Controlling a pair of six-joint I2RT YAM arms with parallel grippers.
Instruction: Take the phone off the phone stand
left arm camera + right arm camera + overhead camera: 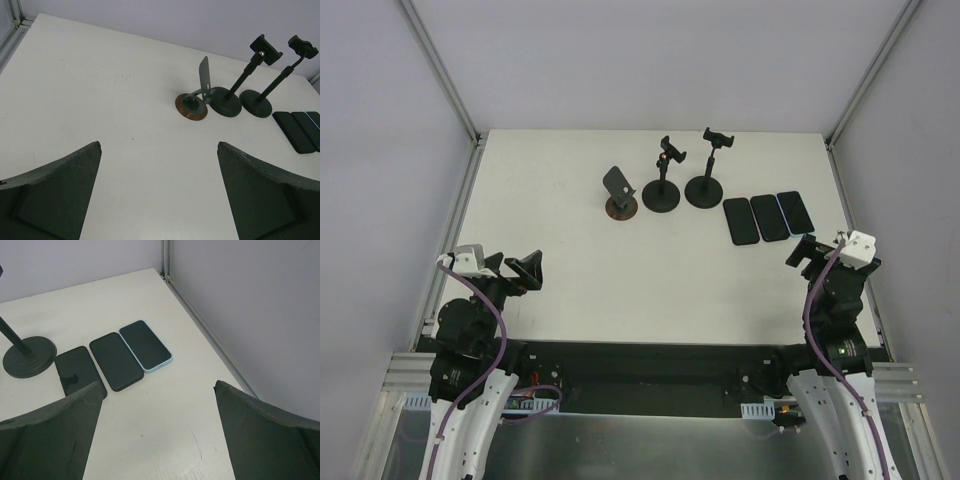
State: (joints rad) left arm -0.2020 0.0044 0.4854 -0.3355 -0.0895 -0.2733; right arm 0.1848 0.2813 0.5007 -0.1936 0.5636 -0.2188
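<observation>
Walls (650, 60) of pale grey close in a white table (570, 260), with metal rails (448, 75) along its left and right edges. By the near left edge the left fingers (55, 195) are spread wide, grasping and touching nothing, with bare table ahead. Toward the far middle stand a tilted-plate stand (619, 193) on a copper-rimmed base, a middle pole stand (662, 180) and a right pole stand (706, 175). Just right of them three phones (769, 217) lie flat on the table, side by side. Near the right rail the right fingers (265, 435) gape wide, grasping nothing, the phones just ahead.
</observation>
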